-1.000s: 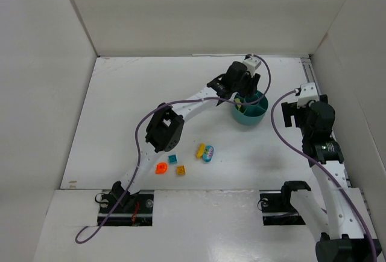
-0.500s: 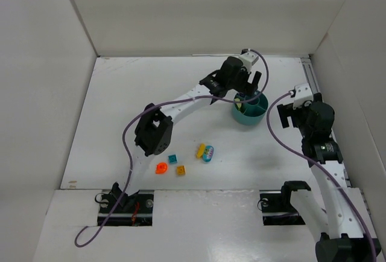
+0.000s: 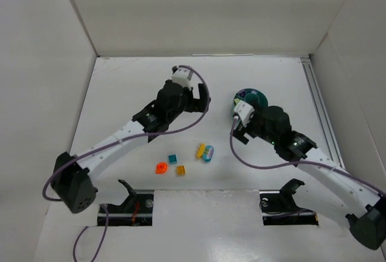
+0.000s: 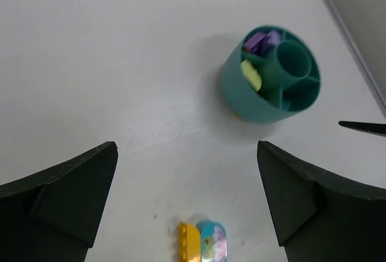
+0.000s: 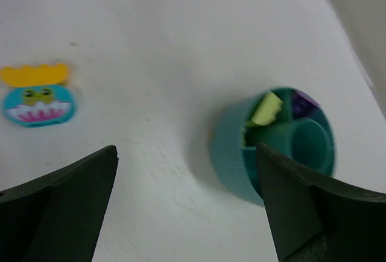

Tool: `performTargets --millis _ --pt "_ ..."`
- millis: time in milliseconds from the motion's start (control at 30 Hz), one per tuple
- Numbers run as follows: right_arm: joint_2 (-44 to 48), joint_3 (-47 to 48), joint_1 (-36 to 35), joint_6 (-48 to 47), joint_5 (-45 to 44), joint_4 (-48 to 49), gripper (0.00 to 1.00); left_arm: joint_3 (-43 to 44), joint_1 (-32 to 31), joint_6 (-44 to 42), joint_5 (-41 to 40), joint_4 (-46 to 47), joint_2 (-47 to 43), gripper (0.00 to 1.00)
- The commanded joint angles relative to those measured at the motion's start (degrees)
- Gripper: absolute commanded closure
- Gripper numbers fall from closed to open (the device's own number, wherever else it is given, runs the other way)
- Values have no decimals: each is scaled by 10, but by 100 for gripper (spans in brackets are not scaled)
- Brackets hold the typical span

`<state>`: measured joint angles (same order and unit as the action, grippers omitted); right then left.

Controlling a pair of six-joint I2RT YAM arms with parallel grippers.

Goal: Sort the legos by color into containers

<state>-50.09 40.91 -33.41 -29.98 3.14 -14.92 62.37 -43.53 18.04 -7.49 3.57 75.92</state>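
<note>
Btwn picks, I'd say: left gripper [image 4: 187,153] & right gripper [image 5: 187,153] both gape wide, empty. Cup [image 4: 238,93] holds purple bricks [image 4: 263,40] + pale-green brick [image 4: 252,75] (separate sections). Next needs a descent onto yellow brick [image 4: 189,242], touching blue oval [image 4: 211,244].

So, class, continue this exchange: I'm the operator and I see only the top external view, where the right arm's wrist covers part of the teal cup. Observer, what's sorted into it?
Observer: The left wrist view shows purple bricks together in one compartment of the cup.
Operator: Any other colour in there?
Observer: A pale green brick sits alone in the neighbouring compartment.
Operator: And the middle tube?
Observer: It looks empty.
Operator: Is the oval blue piece by the yellow brick plain?
Observer: No, the right wrist view shows it printed with what looks like a green frog.
</note>
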Motion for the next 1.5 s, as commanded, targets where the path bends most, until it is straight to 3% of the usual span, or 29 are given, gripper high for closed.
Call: performTargets --millis 0,167,333,567,933,1033,1200,1300,1467 --pt "-39 8 -93 4 -15 47 0 -98 4 118 -63 -43 -78 0" --pt "-79 -49 -166 29 -2 116 0 -240 9 198 -89 -117 -225 0" --pt "-142 -93 -217 52 13 244 0 -312 14 216 -68 -96 -303 0" --pt "-264 -79 -239 52 13 306 0 -329 14 211 -42 -66 -305 0" --pt "-344 -72 -239 90 -18 343 0 -335 14 200 -26 -54 -283 0" --pt "-356 -72 -239 101 -30 350 5 -335 14 195 -26 -54 -289 0" --pt "-356 -72 -239 107 -30 350 32 -335 14 190 -21 -54 -289 0" --pt "-335 -85 -239 107 -30 350 39 -340 14 184 -15 -40 -289 0" --pt "-292 -101 -239 58 -9 350 47 -345 14 155 65 22 -271 0"
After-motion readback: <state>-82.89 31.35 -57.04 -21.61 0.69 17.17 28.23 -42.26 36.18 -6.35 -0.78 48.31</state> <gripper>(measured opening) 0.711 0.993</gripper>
